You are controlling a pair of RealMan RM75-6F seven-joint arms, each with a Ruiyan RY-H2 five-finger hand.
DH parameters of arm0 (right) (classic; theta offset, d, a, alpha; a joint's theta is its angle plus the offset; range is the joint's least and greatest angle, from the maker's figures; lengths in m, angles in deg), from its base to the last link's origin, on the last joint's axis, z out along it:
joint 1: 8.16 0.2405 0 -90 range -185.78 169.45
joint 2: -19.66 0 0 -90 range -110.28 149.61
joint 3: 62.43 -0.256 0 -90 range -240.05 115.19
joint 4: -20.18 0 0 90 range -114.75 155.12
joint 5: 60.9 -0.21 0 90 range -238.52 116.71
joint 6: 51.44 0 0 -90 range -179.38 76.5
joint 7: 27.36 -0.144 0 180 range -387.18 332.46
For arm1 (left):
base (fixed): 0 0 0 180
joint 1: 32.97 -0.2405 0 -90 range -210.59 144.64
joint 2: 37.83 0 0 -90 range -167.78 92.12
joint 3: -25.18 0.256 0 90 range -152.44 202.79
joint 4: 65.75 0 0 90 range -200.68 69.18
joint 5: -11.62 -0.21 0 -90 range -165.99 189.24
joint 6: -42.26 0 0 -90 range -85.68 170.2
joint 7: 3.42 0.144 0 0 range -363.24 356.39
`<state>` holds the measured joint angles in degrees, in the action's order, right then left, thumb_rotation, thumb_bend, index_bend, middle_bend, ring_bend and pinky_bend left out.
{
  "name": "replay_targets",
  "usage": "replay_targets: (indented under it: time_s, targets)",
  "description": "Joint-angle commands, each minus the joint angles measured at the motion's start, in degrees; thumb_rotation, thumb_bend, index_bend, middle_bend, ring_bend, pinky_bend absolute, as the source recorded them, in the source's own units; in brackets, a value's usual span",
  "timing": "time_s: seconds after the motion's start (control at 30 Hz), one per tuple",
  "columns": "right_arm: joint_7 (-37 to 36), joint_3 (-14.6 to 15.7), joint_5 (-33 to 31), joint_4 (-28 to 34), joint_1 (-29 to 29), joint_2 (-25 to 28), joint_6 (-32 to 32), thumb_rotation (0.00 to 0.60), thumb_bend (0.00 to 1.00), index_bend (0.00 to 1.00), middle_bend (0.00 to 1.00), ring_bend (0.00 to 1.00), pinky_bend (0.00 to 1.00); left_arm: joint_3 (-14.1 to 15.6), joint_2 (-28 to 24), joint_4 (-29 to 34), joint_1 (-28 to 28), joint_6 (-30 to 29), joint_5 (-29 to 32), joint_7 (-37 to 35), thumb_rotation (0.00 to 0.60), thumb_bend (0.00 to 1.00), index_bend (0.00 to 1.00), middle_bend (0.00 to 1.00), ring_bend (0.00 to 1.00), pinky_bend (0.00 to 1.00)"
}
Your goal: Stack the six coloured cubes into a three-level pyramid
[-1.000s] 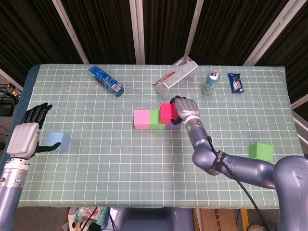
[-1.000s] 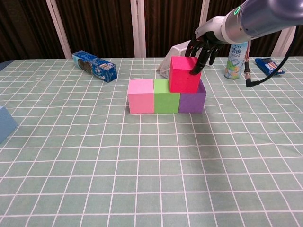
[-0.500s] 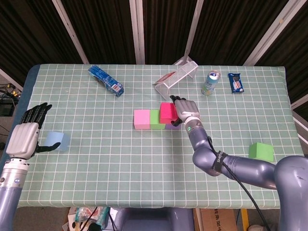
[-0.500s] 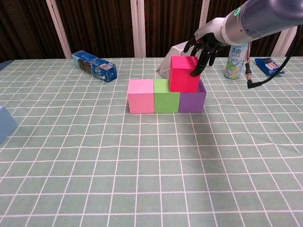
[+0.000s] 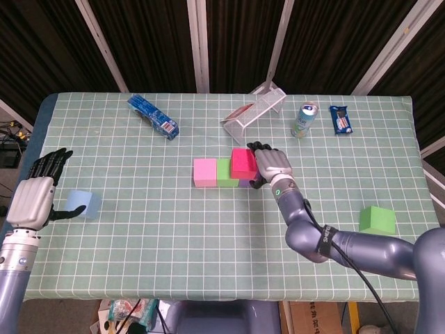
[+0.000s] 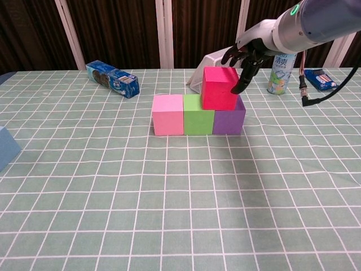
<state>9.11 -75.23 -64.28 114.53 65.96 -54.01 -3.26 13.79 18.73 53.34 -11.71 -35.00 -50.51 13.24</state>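
Right now I see three cubes in a touching row mid-table: a pale pink cube (image 6: 167, 114) on the left, a lime green cube (image 6: 198, 114) in the middle and a purple cube (image 6: 229, 121) on the right. On top sits a magenta cube (image 6: 220, 88), straddling the green and purple ones. My right hand (image 6: 246, 52) hangs just right of the magenta cube, fingers apart and drooping, one fingertip near its right face; I cannot tell whether it touches, and it grasps nothing. A second green cube (image 5: 377, 219) lies well apart at the near right. A light blue cube (image 5: 85, 204) sits at the near left, just beside my left hand (image 5: 36, 198), which is spread and empty. Far back lie a blue snack box (image 5: 153, 117), a white goal-shaped frame (image 5: 254, 111), a drinks can (image 5: 304, 120) and a small blue packet (image 5: 341, 119)
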Motion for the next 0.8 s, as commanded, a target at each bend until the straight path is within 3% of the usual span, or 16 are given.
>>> replay_targets:
  time_s: [0.03, 0.23, 0.43, 0.67, 0.8]
  targets:
    - [-2.7, -0.1, 4.5, 4.5, -2.7, 3.0, 2.5, 0.6, 0.35, 0.0, 0.0, 0.02, 0.12, 0.0, -0.1, 0.0, -0.1, 0.0, 0.0, -0.2, 0.6, 0.08, 0.0, 0.02, 0.0, 0.05]
    - [-9.3, 1.0, 17.0, 13.5, -11.0, 8.7, 10.2, 0.6, 0.35, 0.0, 0.0, 0.0, 0.1, 0.0, -0.5, -0.1, -0.3, 0.0, -0.2, -1.0, 0.6, 0.08, 0.0, 0.02, 0.0, 0.05]
    - [-16.9, 5.2, 31.2, 20.0, -21.9, 13.4, 17.0, 0.6, 0.35, 0.0, 0.0, 0.0, 0.08, 0.4, -0.2, -0.2, -0.5, -0.1, -1.0, -0.9, 0.6, 0.08, 0.0, 0.02, 0.0, 0.05]
    - [-24.5, 11.1, 45.6, 22.1, -33.4, 17.1, 22.0, 0.6, 0.35, 0.0, 0.0, 0.0, 0.03, 1.3, 1.5, -0.3, -0.5, -0.3, -2.1, 0.5, 0.6, 0.08, 0.0, 0.02, 0.0, 0.05]
    - [-28.3, 14.7, 55.2, 20.1, -40.3, 18.8, 26.3, 0.6, 0.35, 0.0, 0.0, 0.0, 0.02, 2.0, 3.1, -0.5, -0.7, -0.7, -1.9, 1.3, 0.6, 0.08, 0.0, 0.02, 0.0, 0.05]
